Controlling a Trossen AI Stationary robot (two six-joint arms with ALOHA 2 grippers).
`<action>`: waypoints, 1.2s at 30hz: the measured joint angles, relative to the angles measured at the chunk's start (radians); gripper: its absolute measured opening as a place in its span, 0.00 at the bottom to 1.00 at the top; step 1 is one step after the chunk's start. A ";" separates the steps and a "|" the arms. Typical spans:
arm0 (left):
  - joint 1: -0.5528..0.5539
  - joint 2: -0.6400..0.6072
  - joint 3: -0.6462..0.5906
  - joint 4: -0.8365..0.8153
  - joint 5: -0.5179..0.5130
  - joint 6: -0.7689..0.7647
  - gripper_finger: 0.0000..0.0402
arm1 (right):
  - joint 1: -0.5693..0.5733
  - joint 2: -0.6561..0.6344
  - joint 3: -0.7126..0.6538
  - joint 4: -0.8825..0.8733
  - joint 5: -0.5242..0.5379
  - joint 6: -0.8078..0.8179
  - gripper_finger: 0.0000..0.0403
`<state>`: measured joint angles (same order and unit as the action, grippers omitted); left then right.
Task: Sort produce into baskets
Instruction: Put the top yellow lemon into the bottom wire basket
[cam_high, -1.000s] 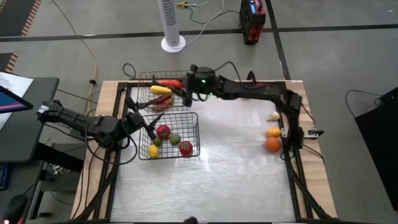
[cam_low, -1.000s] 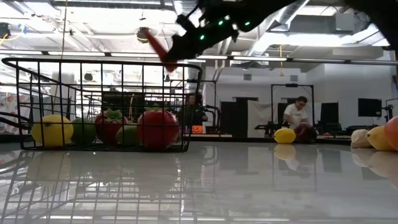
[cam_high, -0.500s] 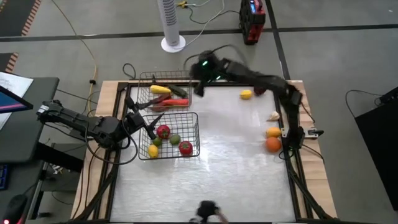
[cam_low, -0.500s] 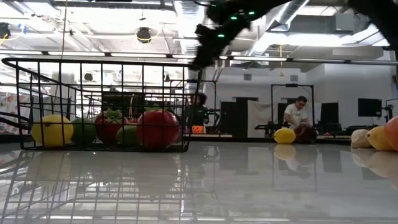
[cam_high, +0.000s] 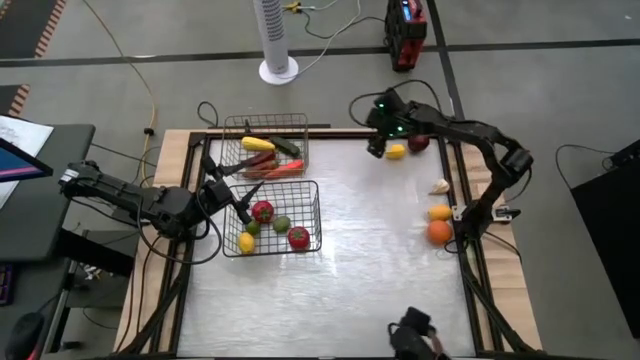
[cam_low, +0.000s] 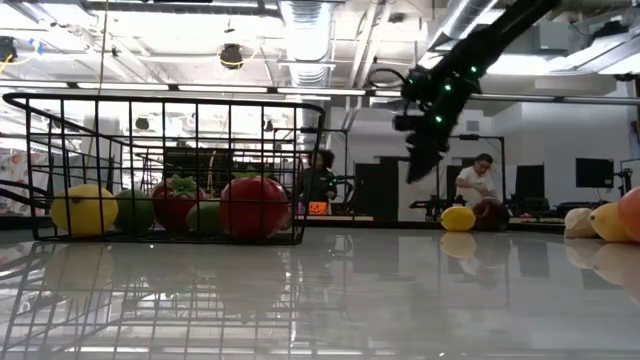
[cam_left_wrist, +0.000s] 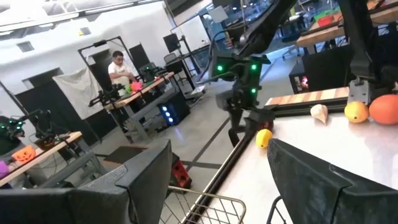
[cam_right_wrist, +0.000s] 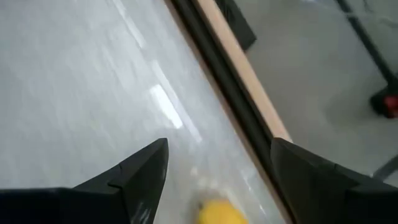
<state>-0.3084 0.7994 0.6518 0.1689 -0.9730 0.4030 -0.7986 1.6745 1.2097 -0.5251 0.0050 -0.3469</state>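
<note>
The right gripper (cam_high: 377, 148) hung with fingers apart and empty in the frame's upper right, a yellow fruit (cam_high: 396, 152) just beside it. The left gripper (cam_high: 236, 190) waited open beside the baskets (cam_high: 312, 215). Only the high view showed the silvery basket's peppers (cam_high: 284, 167).

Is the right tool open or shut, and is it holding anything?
Open and empty: right tool fingers stand apart, yellow fruit lying on the table between them.
</note>
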 joint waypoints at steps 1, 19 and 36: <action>0.000 0.000 0.000 0.001 0.000 0.000 0.63 | -0.017 -0.001 -0.010 -0.015 0.000 -0.016 0.78; 0.001 0.000 0.000 -0.028 -0.001 0.001 0.63 | -0.108 0.147 -0.067 -0.156 0.108 -0.107 0.92; 0.000 0.000 0.000 -0.029 -0.003 0.006 0.63 | -0.018 0.142 -0.090 -0.130 0.155 -0.097 0.68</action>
<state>-0.3080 0.7994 0.6518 0.1398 -0.9758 0.4091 -0.8162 1.8160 1.1195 -0.6556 0.1602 -0.4437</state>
